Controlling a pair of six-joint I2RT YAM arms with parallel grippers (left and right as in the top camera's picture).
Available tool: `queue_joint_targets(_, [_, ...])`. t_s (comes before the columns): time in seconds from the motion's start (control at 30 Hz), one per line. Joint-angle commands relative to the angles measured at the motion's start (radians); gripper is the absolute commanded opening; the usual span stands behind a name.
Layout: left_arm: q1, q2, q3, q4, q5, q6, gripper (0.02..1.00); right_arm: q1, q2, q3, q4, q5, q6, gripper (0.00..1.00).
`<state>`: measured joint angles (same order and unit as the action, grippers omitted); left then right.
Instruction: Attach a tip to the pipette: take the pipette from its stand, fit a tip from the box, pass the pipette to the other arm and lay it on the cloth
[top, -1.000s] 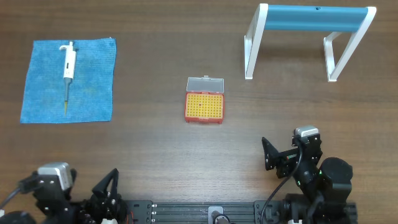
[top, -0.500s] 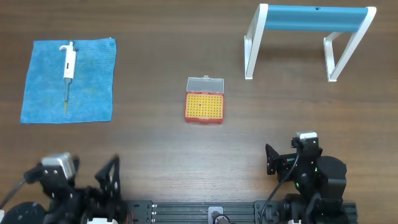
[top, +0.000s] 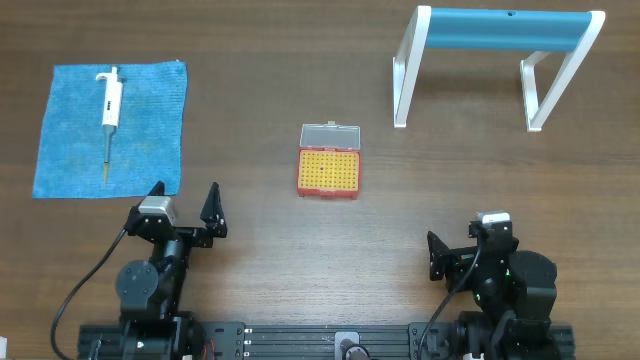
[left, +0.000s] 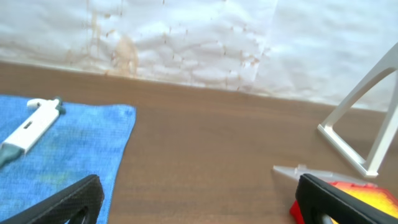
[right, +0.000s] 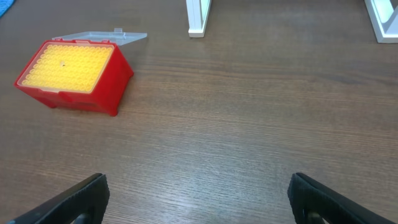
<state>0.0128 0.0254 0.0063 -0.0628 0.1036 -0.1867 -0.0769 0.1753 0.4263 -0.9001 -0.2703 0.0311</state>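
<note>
The left gripper at the lower left has its black fingers spread wide apart, and the right gripper at the lower right is spread wide too. The white pipette lies flat on the fuzzy blue cloth in the upper left. In the middle sits the red tip box full of yellow tips, its clear lid flipped back.

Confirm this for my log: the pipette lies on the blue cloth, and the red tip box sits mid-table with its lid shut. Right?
Not quite: the tip box has its clear lid open, folded back, as the right wrist view shows. The pipette does lie on the blue cloth, and the box sits mid-table.
</note>
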Motion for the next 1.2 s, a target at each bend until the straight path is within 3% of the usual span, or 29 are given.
queue_joint_targets(0.03, [0.009, -0.014, -0.001, -0.01, -0.01, 0.012, 0.996, -0.005, -0.008, 0.0, 0.003, 0.008, -0.014, 0.932])
queue_joint_targets(0.5, [0.008, -0.014, -0.001, -0.01, -0.01, 0.012, 0.996, -0.005, -0.008, 0.0, 0.003, 0.008, -0.014, 0.932])
queue_joint_targets(0.57, [0.008, -0.014, -0.001, -0.01, -0.01, 0.012, 0.998, 0.0, -0.014, -0.001, 0.006, 0.058, -0.056, 0.932])
queue_joint_targets(0.63, [0.008, -0.014, -0.001, -0.01, -0.01, 0.012, 0.998, 0.045, -0.075, -0.03, 0.114, 0.091, -0.059, 0.932])
queue_joint_targets(0.7, [0.008, -0.014, -0.001, -0.01, -0.01, 0.012, 0.996, 0.107, -0.169, -0.136, 0.385, 0.174, -0.059, 0.932])
queue_joint_targets(0.73, [0.008, -0.014, -0.001, -0.01, -0.01, 0.012, 0.998, 0.111, -0.138, -0.209, 0.587, 0.178, -0.059, 0.932])
queue_joint_targets(0.83, [0.008, -0.014, -0.001, -0.01, -0.01, 0.012, 0.996, 0.126, -0.175, -0.356, 0.819, 0.173, -0.058, 0.932])
queue_joint_targets(1.0, [0.008, -0.014, -0.001, -0.01, -0.01, 0.012, 0.996, 0.126, -0.174, -0.422, 0.834, 0.224, -0.06, 0.932])
queue_joint_targets(1.2, [0.008, -0.014, -0.001, -0.01, -0.01, 0.012, 0.996, 0.126, -0.174, -0.422, 0.834, 0.226, -0.059, 0.934])
